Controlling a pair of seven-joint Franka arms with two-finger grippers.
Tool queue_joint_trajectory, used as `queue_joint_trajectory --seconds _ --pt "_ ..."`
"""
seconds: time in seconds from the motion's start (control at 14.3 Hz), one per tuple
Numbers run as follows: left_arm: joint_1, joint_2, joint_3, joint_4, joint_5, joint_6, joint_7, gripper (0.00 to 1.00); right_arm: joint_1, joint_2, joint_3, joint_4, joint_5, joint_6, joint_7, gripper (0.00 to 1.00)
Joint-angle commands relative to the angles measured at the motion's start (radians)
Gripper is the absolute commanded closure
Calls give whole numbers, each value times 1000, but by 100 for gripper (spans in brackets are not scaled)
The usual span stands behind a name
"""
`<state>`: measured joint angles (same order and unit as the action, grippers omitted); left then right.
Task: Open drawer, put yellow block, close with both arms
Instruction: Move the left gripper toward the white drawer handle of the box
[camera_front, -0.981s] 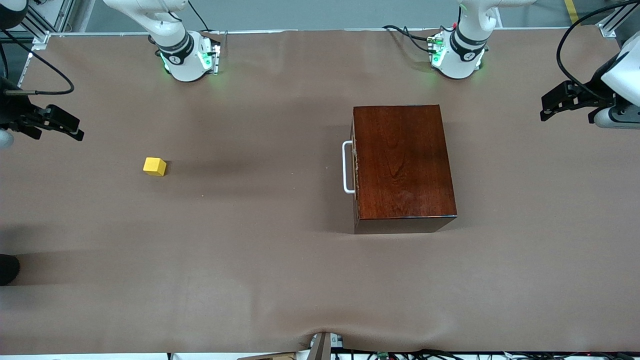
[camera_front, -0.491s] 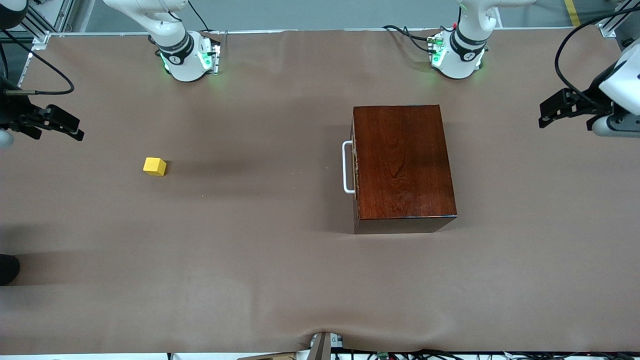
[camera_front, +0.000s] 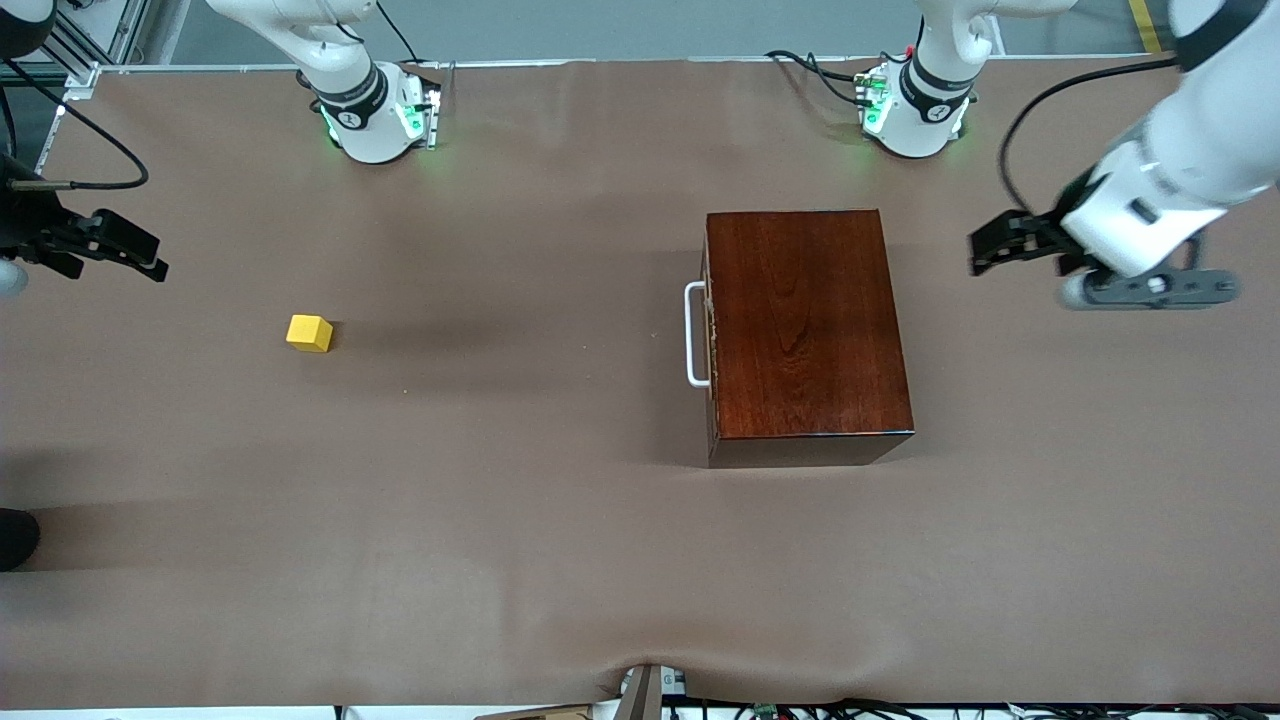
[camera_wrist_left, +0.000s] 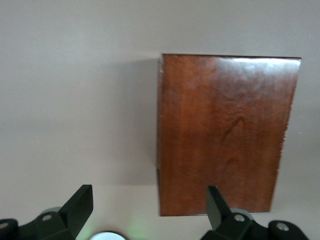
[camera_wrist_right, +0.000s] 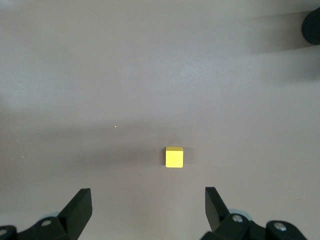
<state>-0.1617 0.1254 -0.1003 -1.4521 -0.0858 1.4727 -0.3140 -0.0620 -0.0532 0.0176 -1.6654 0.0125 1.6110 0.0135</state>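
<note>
**Drawer shut, block on the cloth, both grippers wide and empty**

A brown-covered table (camera_front: 560, 560) carries everything. The two arms' round white bases, lit green, stand along its edge farthest from the front camera: the right arm's base (camera_front: 372, 118) and the left arm's base (camera_front: 915, 110).

The largest thing on the table is the glossy reddish-brown wooden box (camera_front: 805, 325), standing toward the left arm's end. Its drawer (camera_front: 709, 335) is pushed fully in, so only a thin dark edge of the front shows from above. The white U-shaped handle (camera_front: 693, 335) sticks out of that front, pointing toward the right arm's end of the table.

The left arm (camera_front: 1180, 150) reaches in over the table's left-arm end, and the left gripper (camera_front: 1000, 245) is in the air over bare table just beside the box, on the side away from the handle. In the left wrist view its two black fingers (camera_wrist_left: 77, 207) stand far apart with nothing between them, and the box top fills much of what lies below.

The right gripper (camera_front: 125, 250) hangs over the edge of the table at the right arm's end. Its jaws are spread wide and grip nothing; the right wrist view shows the fingers (camera_wrist_right: 80, 207) well apart.

The yellow block (camera_front: 309, 333), a small cube, sits alone on the cloth toward the right arm's end, well apart from the box and nearer to the front camera than the right arm's base. In the right wrist view it lies on the table below that gripper, untouched.
</note>
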Motion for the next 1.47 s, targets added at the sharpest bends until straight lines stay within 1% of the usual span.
queue_joint_trajectory --seconds 0.0,0.14,0.28,0.35,0.49,0.7,0.84,1.05,1.26,1.4 --pt "-65 65 4 27 -22 -11 -112 0 4 6 1 19 -17 -16 6 0" --pt "-123 104 4 42 -32 11 -201 0 4 6 1 19 -17 -16 6 0" --pt "-156 157 1 65 -80 60 -289 0 4 6 1 19 -17 -16 6 0" --pt "-195 178 1 65 -78 96 -309 0 4 6 1 19 -17 -16 6 0" --pt "-263 220 4 67 -75 176 -373 0 2 6 1 19 -17 -16 6 0" --pt "-363 290 10 76 -66 358 -525 0 4 6 1 19 -17 -16 6 0" --pt "-438 341 10 85 22 446 -638 0 2 6 1 19 -17 -16 6 0" --pt "-531 410 10 90 180 511 -772 0 2 6 1 19 -17 -16 6 0" --pt "-578 483 10 131 282 514 -772 0 2 6 1 19 -17 -14 6 0" --pt "-604 523 11 138 336 514 -769 0 2 6 1 18 -17 -16 6 0"
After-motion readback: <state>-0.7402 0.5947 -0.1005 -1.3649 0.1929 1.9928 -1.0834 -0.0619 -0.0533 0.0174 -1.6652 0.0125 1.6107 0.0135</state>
